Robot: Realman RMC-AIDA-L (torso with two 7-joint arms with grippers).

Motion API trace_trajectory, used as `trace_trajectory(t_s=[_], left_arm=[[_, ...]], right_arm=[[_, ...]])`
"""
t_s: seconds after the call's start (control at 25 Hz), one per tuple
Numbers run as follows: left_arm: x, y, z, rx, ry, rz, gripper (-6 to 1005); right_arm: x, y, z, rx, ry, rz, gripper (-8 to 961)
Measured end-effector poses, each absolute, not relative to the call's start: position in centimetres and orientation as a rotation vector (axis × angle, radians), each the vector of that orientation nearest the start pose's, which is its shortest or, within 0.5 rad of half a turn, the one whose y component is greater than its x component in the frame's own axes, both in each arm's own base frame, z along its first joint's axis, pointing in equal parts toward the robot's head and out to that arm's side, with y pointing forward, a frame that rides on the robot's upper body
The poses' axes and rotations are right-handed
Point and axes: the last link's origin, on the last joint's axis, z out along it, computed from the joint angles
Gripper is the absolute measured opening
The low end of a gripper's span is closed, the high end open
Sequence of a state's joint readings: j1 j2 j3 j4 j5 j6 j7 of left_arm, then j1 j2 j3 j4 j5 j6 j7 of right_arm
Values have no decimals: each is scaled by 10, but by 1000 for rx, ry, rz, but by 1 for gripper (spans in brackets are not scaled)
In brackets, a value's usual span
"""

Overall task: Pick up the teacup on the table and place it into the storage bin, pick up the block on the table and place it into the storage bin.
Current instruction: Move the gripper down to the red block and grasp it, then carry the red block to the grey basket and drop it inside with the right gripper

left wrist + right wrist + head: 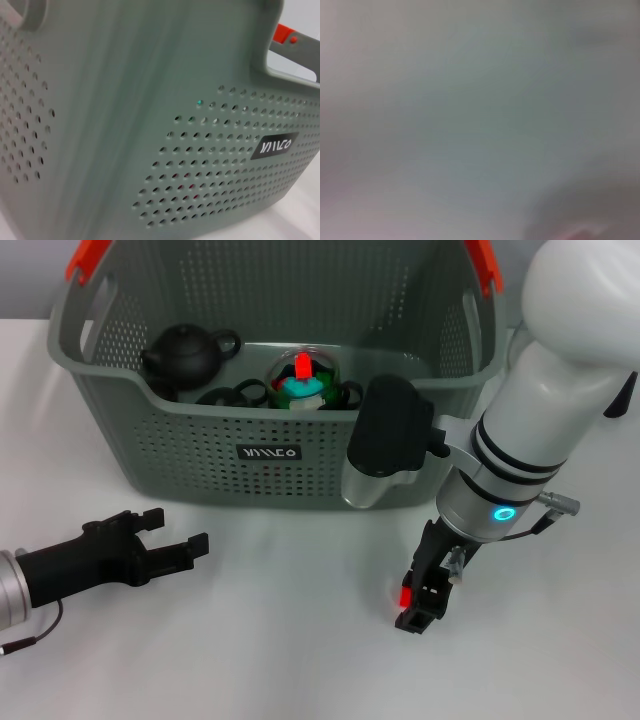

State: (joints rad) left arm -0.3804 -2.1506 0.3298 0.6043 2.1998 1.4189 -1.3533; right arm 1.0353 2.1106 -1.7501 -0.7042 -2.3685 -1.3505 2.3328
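Observation:
The storage bin stands at the back of the white table, and its perforated grey wall fills the left wrist view. My right gripper points straight down at the table in front of the bin's right end. It is closing on a small red block, of which only a sliver shows at the fingers' side. My left gripper lies low at the front left, open and with nothing in it. No teacup shows on the table. The right wrist view shows only a blur.
Inside the bin are a dark teapot, dark round rims and a clear ball with red and teal parts. Orange-red handle pieces top the bin's ends. White table lies between the two grippers.

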Motion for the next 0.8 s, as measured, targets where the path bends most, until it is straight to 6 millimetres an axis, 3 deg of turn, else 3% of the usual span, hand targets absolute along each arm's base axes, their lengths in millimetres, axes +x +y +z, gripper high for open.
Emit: trace_trajectory(t_s=[0.28,0.52,0.6,0.8], left_arm=[[-348,278,-12,-2347,-1050,-618,916],[-347,278,-11,-2347,-1049,-617,916],[-347,279,-11,-2347,-1048,-617,916],[-347,279,-11,-2347,-1049,-616,915]], right_arm=[[139,356,-114,-2970,412,-898,563],[140,355,-114,-2968,415,-905,355],[140,355,-114,-2968,418,-906,154],[139,356,-112,-2964,435,-889,118]])
